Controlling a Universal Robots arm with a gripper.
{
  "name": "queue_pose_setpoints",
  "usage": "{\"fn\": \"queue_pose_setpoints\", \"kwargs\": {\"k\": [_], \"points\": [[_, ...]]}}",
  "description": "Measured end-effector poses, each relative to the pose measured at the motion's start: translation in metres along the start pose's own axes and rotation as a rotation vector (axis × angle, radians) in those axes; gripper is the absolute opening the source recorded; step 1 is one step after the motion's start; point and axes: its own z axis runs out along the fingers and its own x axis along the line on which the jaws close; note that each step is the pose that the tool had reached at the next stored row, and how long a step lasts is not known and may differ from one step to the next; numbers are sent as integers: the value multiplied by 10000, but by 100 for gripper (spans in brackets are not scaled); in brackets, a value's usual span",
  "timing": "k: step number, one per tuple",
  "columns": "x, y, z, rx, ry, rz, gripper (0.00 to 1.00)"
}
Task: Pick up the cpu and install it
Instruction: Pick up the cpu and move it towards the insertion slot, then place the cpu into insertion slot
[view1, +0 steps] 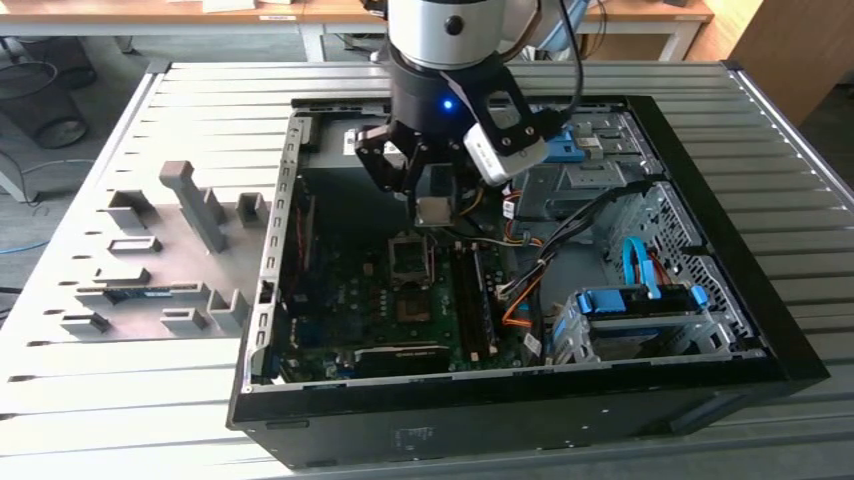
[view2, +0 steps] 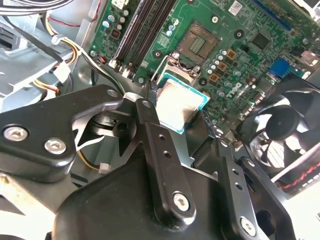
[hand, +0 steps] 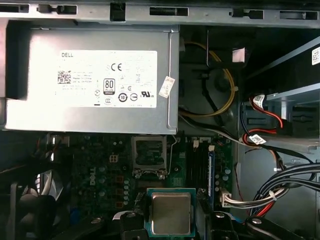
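Observation:
The cpu (view1: 433, 210) is a small flat square chip with a silvery top and a green edge, and my gripper (view1: 430, 204) is shut on it, one black finger against each of two opposite sides. It hangs level above the motherboard inside the open computer case (view1: 534, 405). In both wrist views the cpu (view2: 180, 106) (hand: 171, 212) sits between the fingers (view2: 150, 125), apart from the board. The open socket (view1: 411, 258) (view2: 196, 46) (hand: 149, 152) with its metal frame lies on the board just beyond the chip, nothing in it.
A grey power-supply box (hand: 90, 80) fills the case's far end. Memory slots (view1: 470, 290) run beside the socket, with a cable bundle (view1: 534, 270) and a blue drive cage (view1: 641, 305) toward the exterior view's right. A black fan (view2: 282, 130) sits nearby. A grey parts fixture (view1: 160, 250) stands outside the case.

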Motion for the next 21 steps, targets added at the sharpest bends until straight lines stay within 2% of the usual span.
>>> {"fn": "queue_pose_setpoints", "kwargs": {"k": [4,8,21], "points": [[-34,-3,49,11,-1,0,47],[-34,-13,91,26,0,1,47],[-27,-14,127,35,0,0,47]]}}
